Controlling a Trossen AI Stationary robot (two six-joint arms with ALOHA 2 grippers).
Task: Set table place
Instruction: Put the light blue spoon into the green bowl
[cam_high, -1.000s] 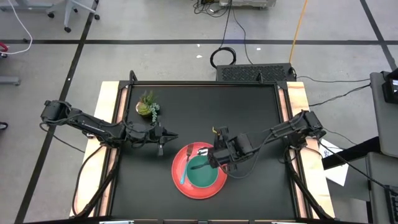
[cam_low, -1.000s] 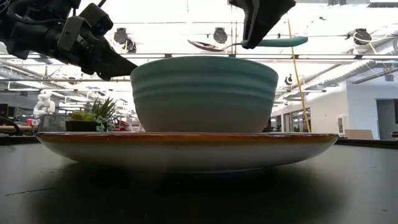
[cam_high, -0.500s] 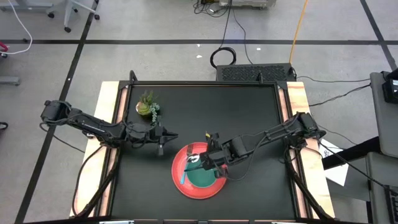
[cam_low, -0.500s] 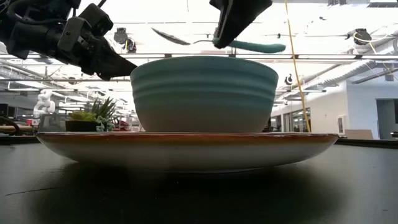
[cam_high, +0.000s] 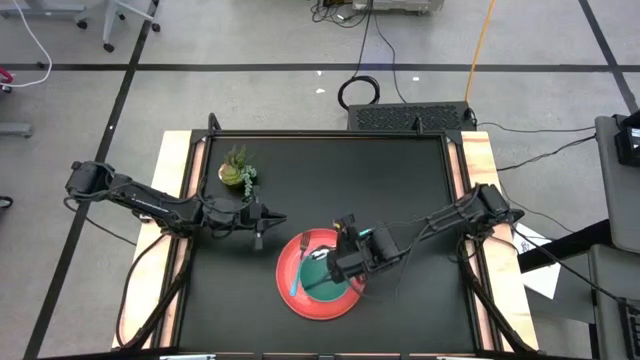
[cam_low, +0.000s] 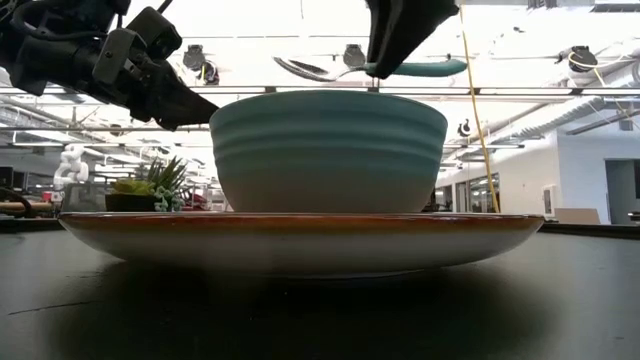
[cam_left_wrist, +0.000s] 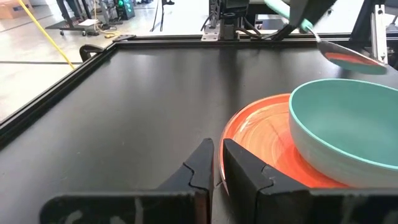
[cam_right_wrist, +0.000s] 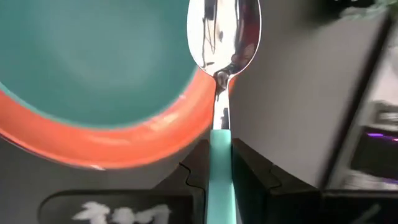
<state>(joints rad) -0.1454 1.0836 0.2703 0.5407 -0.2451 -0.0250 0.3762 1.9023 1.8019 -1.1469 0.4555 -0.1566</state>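
Teal bowl (cam_high: 327, 279) sits on the red plate (cam_high: 300, 298) near the front of the black table (cam_high: 400, 180), with a fork (cam_high: 295, 277) lying on the plate's left side. Above the bowl's rim, the right hand (cam_right_wrist: 221, 163) grasps the spoon (cam_right_wrist: 223, 37) by its light-blue handle. Left of the plate, the left hand (cam_left_wrist: 216, 163) hovers clenched and empty.

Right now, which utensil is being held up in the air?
The spoon, clamped in the right gripper above the bowl; the fork lies on the plate.
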